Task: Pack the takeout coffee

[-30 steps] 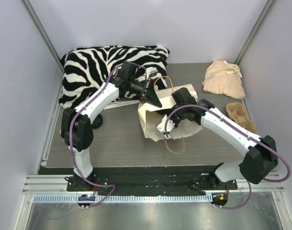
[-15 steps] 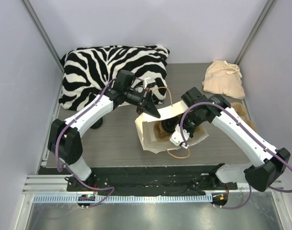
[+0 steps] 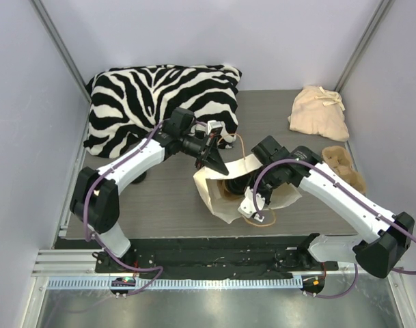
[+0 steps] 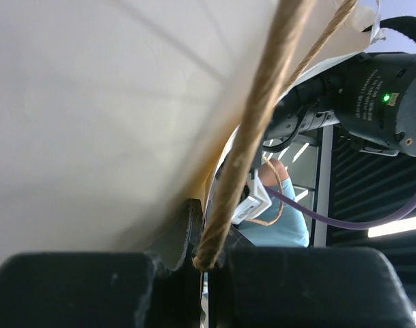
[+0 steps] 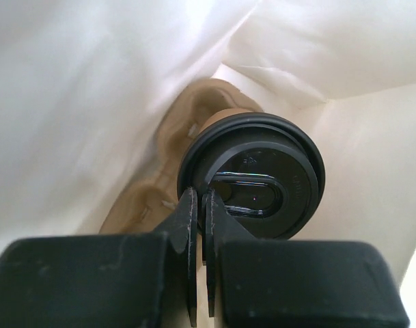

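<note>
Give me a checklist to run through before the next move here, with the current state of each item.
1. Left gripper shut on the twine handle: ok.
2. Takeout coffee inside the paper bag: ok.
3. Coffee seated in the cardboard carrier: ok.
4. Right gripper shut: ok.
5. Right gripper free of the coffee: cannot tell; its closed jaws sit right at the lid's rim.

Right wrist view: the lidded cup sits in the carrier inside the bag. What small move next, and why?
Probably ease the right tool straight back out of the bag. The takeout coffee stands in the carrier, and the tool's closed tips sit at its rim, so lifting could tip it. The left tool holds the handle.
</note>
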You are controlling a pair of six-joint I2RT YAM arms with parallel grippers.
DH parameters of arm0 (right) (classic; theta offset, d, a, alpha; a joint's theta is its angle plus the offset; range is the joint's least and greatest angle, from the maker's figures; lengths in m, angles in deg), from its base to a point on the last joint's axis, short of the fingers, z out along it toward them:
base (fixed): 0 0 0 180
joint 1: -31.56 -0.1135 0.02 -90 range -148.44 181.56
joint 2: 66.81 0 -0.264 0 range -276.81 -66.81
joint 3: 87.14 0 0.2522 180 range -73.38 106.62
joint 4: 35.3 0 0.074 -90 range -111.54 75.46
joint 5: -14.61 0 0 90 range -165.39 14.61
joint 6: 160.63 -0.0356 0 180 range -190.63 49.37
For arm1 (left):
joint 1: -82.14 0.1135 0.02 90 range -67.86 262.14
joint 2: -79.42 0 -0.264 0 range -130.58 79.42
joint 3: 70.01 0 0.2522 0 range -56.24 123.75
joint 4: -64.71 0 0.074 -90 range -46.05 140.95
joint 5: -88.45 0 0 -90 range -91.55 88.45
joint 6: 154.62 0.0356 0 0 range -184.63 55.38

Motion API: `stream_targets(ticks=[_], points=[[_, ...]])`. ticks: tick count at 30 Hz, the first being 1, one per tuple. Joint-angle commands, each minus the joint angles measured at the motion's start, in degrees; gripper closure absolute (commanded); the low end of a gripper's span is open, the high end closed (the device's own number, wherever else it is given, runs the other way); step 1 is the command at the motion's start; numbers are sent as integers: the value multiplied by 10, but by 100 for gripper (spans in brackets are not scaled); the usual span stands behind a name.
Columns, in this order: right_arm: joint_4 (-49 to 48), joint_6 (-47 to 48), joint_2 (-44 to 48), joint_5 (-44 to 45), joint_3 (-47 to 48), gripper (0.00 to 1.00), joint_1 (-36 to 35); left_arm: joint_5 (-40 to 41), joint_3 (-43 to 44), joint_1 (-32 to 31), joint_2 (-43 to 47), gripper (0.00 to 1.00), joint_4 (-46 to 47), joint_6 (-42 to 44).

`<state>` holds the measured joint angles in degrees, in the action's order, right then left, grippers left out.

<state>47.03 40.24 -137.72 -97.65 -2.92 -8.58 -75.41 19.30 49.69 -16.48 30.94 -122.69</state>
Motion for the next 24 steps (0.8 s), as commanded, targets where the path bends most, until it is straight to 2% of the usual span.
stream_targets(ticks=[1, 5, 14, 18, 21, 22, 24], points=[[-108, -1, 16, 46, -45, 99, -6, -18, 22, 2, -25, 99, 15, -3], [-156, -4, 9, 102, -85, 99, -6, -26, 38, 9, -48, 99, 14, -4], [-128, -32, -39, 87, -11, 99, 3, -71, 98, 27, -100, 100, 14, -10], [-61, -21, -40, 37, 39, 99, 22, -73, 137, 27, -101, 98, 15, -10], [4, -8, -38, -4, 76, 99, 34, -53, 145, 27, -92, 91, 16, -16], [16, -4, -34, -16, 82, 99, 38, -44, 146, 28, -86, 76, 16, -14], [48, 7, -32, -28, 83, 99, 48, -22, 148, 34, -66, 62, 16, 2]])
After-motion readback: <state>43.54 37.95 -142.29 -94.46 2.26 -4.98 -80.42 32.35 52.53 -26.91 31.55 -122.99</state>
